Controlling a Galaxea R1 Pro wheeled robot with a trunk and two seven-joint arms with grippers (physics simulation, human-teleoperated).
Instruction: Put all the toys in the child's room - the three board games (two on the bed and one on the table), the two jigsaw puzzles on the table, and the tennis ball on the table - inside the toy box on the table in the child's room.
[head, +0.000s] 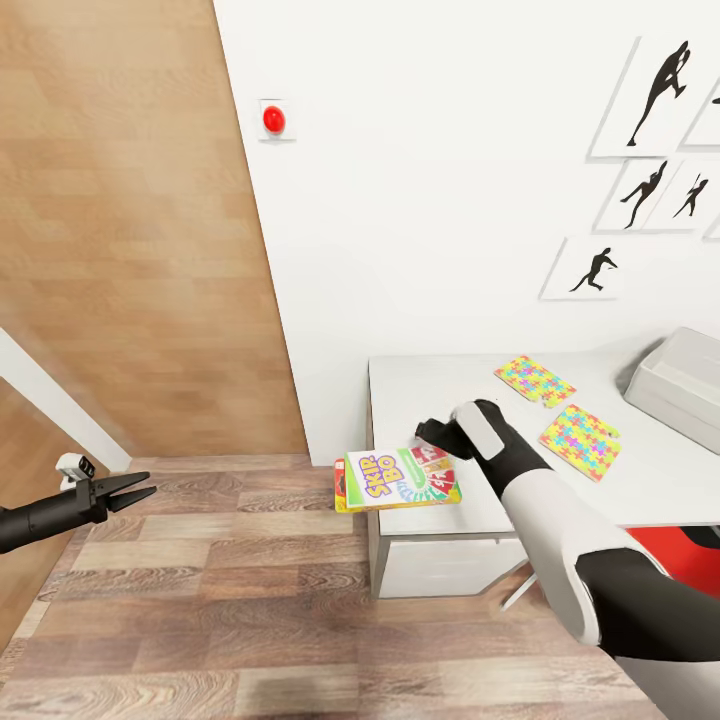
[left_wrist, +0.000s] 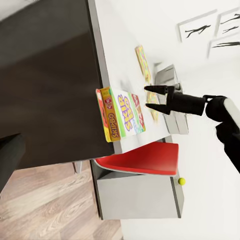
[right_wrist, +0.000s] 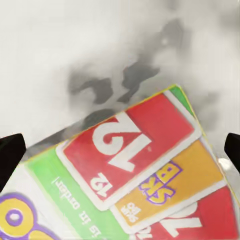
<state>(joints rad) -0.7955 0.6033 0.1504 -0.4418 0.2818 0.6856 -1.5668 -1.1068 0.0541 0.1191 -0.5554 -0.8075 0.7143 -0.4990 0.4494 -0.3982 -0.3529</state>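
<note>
The SKIP-BO board game lies flat at the pale table's front left corner, overhanging the edge. My right gripper hovers just above its inner end, open; in the right wrist view its fingertips stand wide apart over the box. The left wrist view shows that gripper with nothing between its fingers, beside the box. Two jigsaw puzzles lie on the table. The grey toy box stands at the right. The tennis ball shows far off. My left gripper is open over the floor.
A red chair is tucked under the table by my right arm. White drawers sit below the table corner. Wood-plank floor stretches to the left. A red button and black silhouette prints hang on the white wall.
</note>
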